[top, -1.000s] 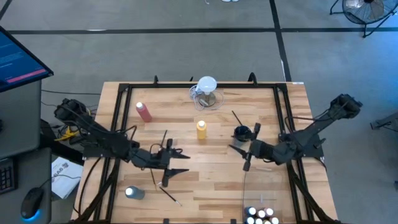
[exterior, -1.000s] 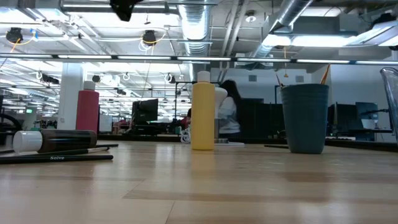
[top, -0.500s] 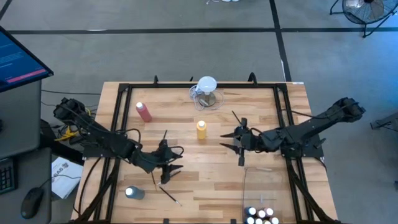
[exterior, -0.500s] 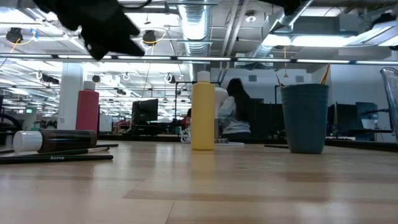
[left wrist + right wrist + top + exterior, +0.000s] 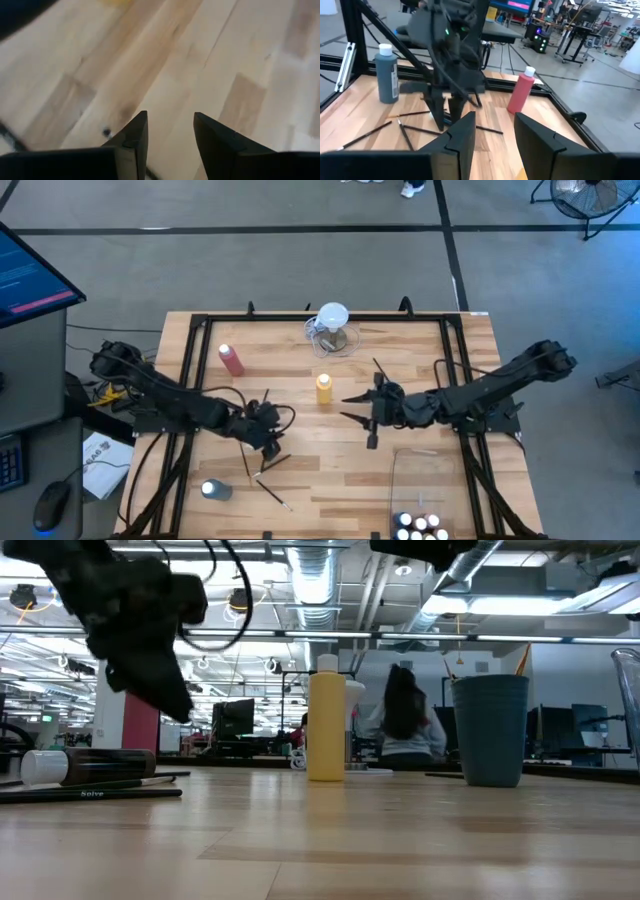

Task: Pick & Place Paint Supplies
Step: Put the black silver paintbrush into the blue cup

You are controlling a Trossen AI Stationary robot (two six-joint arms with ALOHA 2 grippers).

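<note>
The left gripper [image 5: 268, 438] hangs above the wood with fingers a narrow gap apart and nothing between them; in the left wrist view mostly bare boards show past the fingers [image 5: 134, 135]. Just beside it lie thin dark paintbrushes [image 5: 270, 488], and a bit farther, toward the table's near-left corner, the blue bottle [image 5: 215, 490] stands upright. The right gripper [image 5: 362, 412] is also empty and narrow, approx. at table centre; the yellow bottle [image 5: 324, 388] stands just beside it, one more brush [image 5: 384, 370] and a dark cup [image 5: 389, 393] near it, the pink-red bottle [image 5: 232, 360] well apart. The small white-capped bottles [image 5: 420, 527] sit in the clear bin [image 5: 430, 465] at the near-right edge, so I judge this part done; big bottles and brushes are all left, i.e. the task is maybe half way. Vs. the earlier frames: the right gripper has moved inward from near the cup toward the yellow bottle, and the left one has pulled its fingers closer and turned over the brushes. No supply has moved.
</note>
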